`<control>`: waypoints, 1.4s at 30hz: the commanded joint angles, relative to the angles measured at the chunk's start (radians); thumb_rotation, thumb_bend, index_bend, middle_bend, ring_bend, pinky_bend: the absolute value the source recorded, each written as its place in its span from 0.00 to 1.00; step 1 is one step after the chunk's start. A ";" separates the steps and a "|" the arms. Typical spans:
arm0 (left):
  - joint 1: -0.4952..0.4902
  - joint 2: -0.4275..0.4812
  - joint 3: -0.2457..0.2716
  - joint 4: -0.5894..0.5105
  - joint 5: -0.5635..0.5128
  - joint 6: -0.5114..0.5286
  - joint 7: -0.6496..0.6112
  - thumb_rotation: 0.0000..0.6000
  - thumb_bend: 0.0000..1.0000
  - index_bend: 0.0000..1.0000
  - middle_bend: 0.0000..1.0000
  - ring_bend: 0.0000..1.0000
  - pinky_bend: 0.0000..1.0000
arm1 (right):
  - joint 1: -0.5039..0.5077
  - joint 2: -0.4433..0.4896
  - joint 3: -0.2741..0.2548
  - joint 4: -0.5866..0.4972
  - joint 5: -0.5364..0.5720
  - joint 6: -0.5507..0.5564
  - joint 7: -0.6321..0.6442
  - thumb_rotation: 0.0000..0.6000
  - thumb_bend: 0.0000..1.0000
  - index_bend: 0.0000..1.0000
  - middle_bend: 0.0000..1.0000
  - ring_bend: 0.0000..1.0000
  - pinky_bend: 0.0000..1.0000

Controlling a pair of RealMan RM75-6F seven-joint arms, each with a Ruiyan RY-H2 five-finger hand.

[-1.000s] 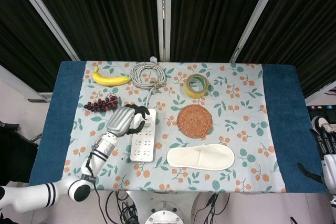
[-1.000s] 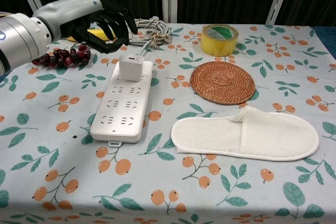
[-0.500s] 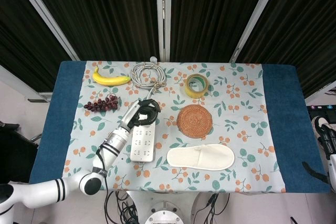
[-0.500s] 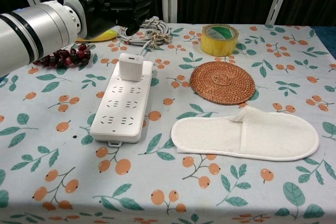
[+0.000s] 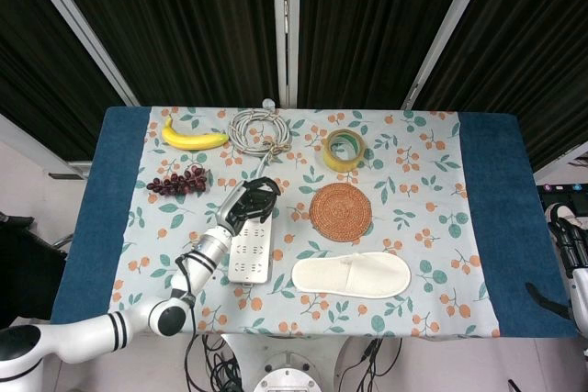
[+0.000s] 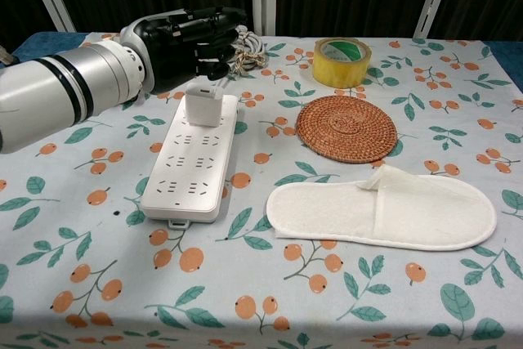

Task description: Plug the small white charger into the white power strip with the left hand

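The white power strip [image 6: 190,161] lies lengthwise on the flowered cloth, and the small white charger [image 6: 203,103] stands upright in its far end. My left hand [image 6: 186,37] hangs just behind and above the charger, its black fingers spread and bent toward the charger's top. Whether a fingertip touches the charger I cannot tell. From the head view, my left hand [image 5: 250,201] covers the far end of the power strip [image 5: 250,252] and hides the charger. My right hand [image 5: 568,243] hangs off the table's right edge, only partly visible.
Behind the strip lie a coiled grey cable [image 5: 259,128], a banana [image 5: 193,140] and dark grapes [image 5: 177,182]. To the right sit a yellow tape roll [image 6: 341,61], a woven coaster [image 6: 346,128] and a white slipper [image 6: 382,206].
My left hand has swung from left of the strip to over its far end and risen, close above the charger. The charger and strip have not moved.
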 commanded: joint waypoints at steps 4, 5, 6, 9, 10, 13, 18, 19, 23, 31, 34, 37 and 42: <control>0.001 -0.020 0.002 0.033 0.015 -0.007 -0.026 1.00 0.49 0.73 0.83 0.72 0.81 | -0.002 -0.001 0.000 0.001 0.003 0.000 0.001 1.00 0.09 0.00 0.02 0.00 0.00; 0.001 -0.022 0.003 0.039 0.017 -0.008 -0.030 1.00 0.49 0.73 0.83 0.72 0.81 | -0.002 -0.001 0.000 0.001 0.003 0.000 0.001 1.00 0.09 0.00 0.02 0.00 0.00; 0.002 -0.024 0.003 0.042 0.018 -0.009 -0.033 1.00 0.49 0.73 0.83 0.72 0.81 | -0.002 -0.002 0.000 0.001 0.003 0.000 0.001 1.00 0.09 0.00 0.02 0.00 0.00; 0.005 -0.026 0.008 0.049 0.024 -0.010 -0.043 1.00 0.49 0.73 0.83 0.72 0.81 | -0.002 -0.003 0.000 0.002 0.004 0.000 0.002 1.00 0.09 0.00 0.02 0.00 0.00; 0.006 -0.026 0.010 0.050 0.027 -0.011 -0.044 1.00 0.49 0.73 0.83 0.72 0.81 | -0.002 -0.003 0.000 0.002 0.004 -0.001 0.002 1.00 0.09 0.00 0.02 0.00 0.00; 0.008 -0.029 0.013 0.055 0.032 -0.014 -0.054 1.00 0.49 0.73 0.83 0.71 0.81 | 0.000 -0.004 0.000 0.002 0.004 -0.004 0.001 1.00 0.09 0.00 0.02 0.00 0.00; 0.008 -0.032 0.017 0.065 0.043 -0.018 -0.063 1.00 0.49 0.73 0.82 0.71 0.81 | 0.000 -0.005 0.000 0.003 0.005 -0.005 0.001 1.00 0.09 0.00 0.02 0.00 0.00; 0.008 -0.032 0.018 0.067 0.045 -0.018 -0.064 1.00 0.49 0.73 0.82 0.71 0.81 | -0.001 -0.005 0.000 0.003 0.006 -0.005 0.001 1.00 0.09 0.00 0.02 0.00 0.00; 0.012 -0.030 0.023 0.077 0.050 -0.019 -0.068 1.00 0.49 0.73 0.82 0.71 0.81 | -0.001 -0.005 0.000 0.003 0.005 -0.005 0.001 1.00 0.09 0.00 0.02 0.00 0.00; 0.019 -0.026 0.036 0.087 0.064 -0.020 -0.079 1.00 0.49 0.73 0.82 0.71 0.81 | 0.001 -0.007 0.000 -0.001 0.003 -0.006 -0.004 1.00 0.09 0.00 0.02 0.00 0.00; 0.021 -0.026 0.042 0.089 0.072 -0.020 -0.084 1.00 0.49 0.73 0.82 0.71 0.81 | 0.000 -0.006 0.000 -0.004 0.003 -0.005 -0.007 1.00 0.09 0.00 0.02 0.00 0.00; 0.022 -0.025 0.047 0.092 0.079 -0.021 -0.090 1.00 0.49 0.74 0.82 0.71 0.81 | -0.002 -0.005 -0.001 -0.005 0.002 -0.002 -0.008 1.00 0.09 0.00 0.02 0.00 0.00; 0.025 -0.025 0.052 0.093 0.088 -0.017 -0.101 1.00 0.49 0.74 0.82 0.71 0.80 | -0.005 -0.005 -0.002 -0.007 0.002 0.000 -0.008 1.00 0.09 0.00 0.02 0.00 0.00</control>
